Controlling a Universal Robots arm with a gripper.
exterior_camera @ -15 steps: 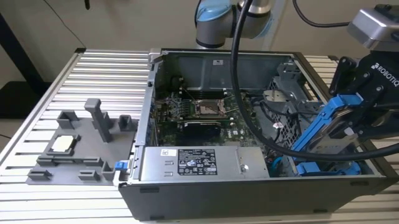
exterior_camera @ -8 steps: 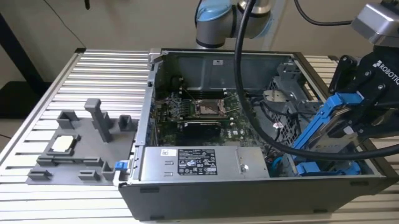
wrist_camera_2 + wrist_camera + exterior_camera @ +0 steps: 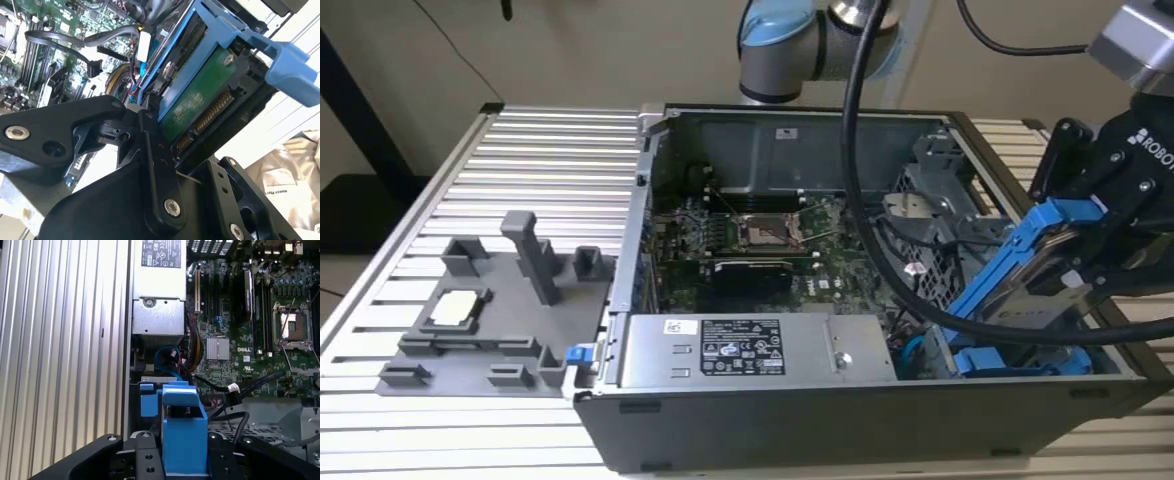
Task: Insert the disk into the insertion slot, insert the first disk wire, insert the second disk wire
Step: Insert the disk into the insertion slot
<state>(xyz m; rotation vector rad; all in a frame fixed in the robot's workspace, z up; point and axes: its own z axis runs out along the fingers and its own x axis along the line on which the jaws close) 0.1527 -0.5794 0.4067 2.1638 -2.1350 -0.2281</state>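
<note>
The tabletop (image 3: 547,150) is a ribbed silver surface of long metal slats. An open computer case (image 3: 854,425) sits on it towards the exterior view's right. Just beside the case on the exterior view's left lies a flat grey holder plate (image 3: 520,325) with upright posts and a small pale block (image 3: 458,307) resting in it.

Silver-grey arm, pale blue cap, matte black gripper.
Arm (image 3: 787,75) in smooth silver-grey tube sections with a rounded joint; cap (image 3: 767,25) on that joint in pale blue; thick black cable (image 3: 851,130) trailing from beside the joint in a long loop; gripper (image 3: 184,460) matte black, built of flat angular plates and pivoting links; round silver screws (image 3: 171,207) set into the links; white lettering (image 3: 1150,150) on the black housing; light grey block (image 3: 1137,40) above that housing.
</note>
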